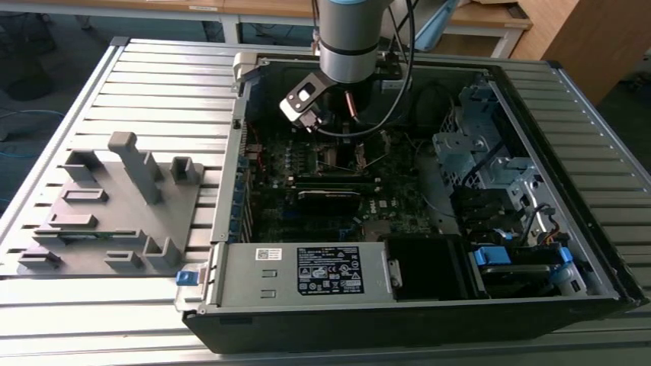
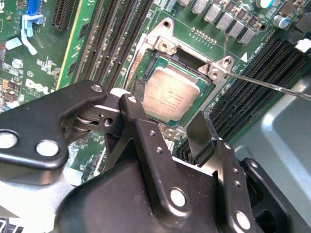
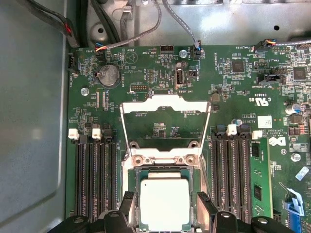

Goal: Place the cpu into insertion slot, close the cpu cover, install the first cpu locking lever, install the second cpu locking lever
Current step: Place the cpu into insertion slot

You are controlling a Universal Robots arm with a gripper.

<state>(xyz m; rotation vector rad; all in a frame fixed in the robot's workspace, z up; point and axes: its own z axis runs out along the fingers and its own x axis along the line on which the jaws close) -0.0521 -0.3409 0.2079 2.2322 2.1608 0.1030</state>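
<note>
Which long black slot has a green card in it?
The one holding the green memory card, outermost in its row, counting from the cpu. All the other slots show bare black.

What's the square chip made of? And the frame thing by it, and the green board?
The cpu top looks like dull metal: silver-grey, softly reflective. The cpu cover looks like thin bright sheet metal, glinting at edges. The green board seems glossy-coated, perhaps fibreglass; hard to tell.

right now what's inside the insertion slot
The cpu lies flat in the insertion slot, metal top up, with the cpu cover swung open. The slot's floor beneath it is hidden.
</note>
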